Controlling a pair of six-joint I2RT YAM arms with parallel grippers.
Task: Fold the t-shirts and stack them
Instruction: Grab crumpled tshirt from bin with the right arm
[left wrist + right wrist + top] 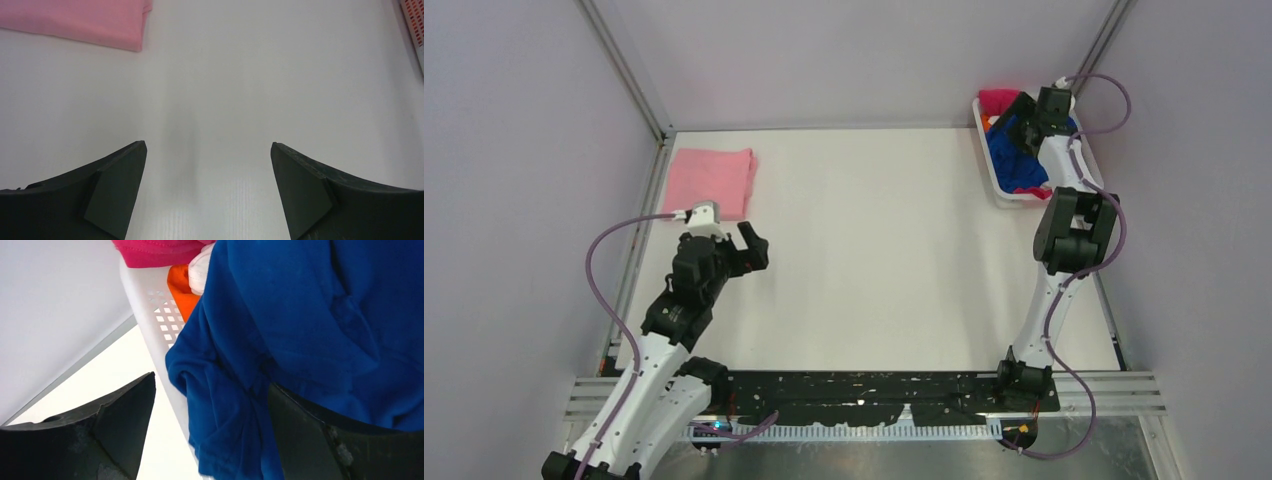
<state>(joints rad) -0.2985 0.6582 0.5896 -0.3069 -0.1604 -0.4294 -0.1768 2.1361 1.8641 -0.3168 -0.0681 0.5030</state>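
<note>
A light-pink t-shirt (pixel 714 180) lies folded flat at the far left of the table, and its edge (pixel 75 20) shows in the left wrist view. My left gripper (pixel 759 247) (pixel 208 150) hovers open over bare table just right of it, holding nothing. A royal-blue t-shirt (pixel 1016 165) (pixel 300 315) is heaped in the white basket (pixel 1002 192) at the far right and stays inside its rim (pixel 150 315). My right gripper (pixel 1012 125) (pixel 210 385) is open, its jaws straddling the rim and the blue fold. Magenta (pixel 155 250), orange (pixel 182 287) and white (pixel 200 267) t-shirts lie beneath.
The basket sits against the right wall in the far right corner. A metal frame rail (pixel 639 250) runs along the table's left edge. The arm bases sit on a black plate (pixel 874 390) at the near edge.
</note>
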